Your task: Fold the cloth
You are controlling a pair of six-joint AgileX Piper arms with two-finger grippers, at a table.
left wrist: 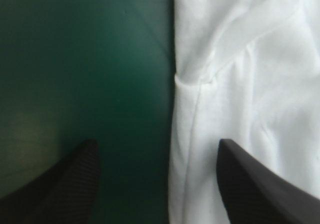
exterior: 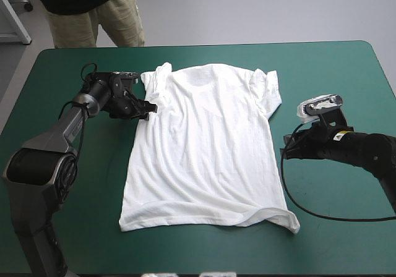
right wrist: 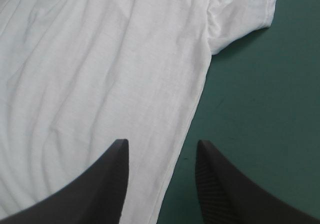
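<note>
Here, found the T-shirt (exterior: pixel 204 147) spread flat on the teal-green cover (exterior: pixel 334 73).
Saw left gripper (left wrist: pixel 157 141) parted astride its nine-o'clock edge, right gripper (right wrist: pixel 161 141) parted high up, short of the three-o'clock edge.

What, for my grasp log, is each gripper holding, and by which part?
Nothing is held. Both stand open: the left gripper straddles a side edge of the T-shirt near a sleeve, the right gripper hovers well above the table beside the opposite side edge.

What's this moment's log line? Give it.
T-shirt: spread flat | left gripper: open, over one side edge | right gripper: open, raised beside opposite side edge | fold: not started
</note>
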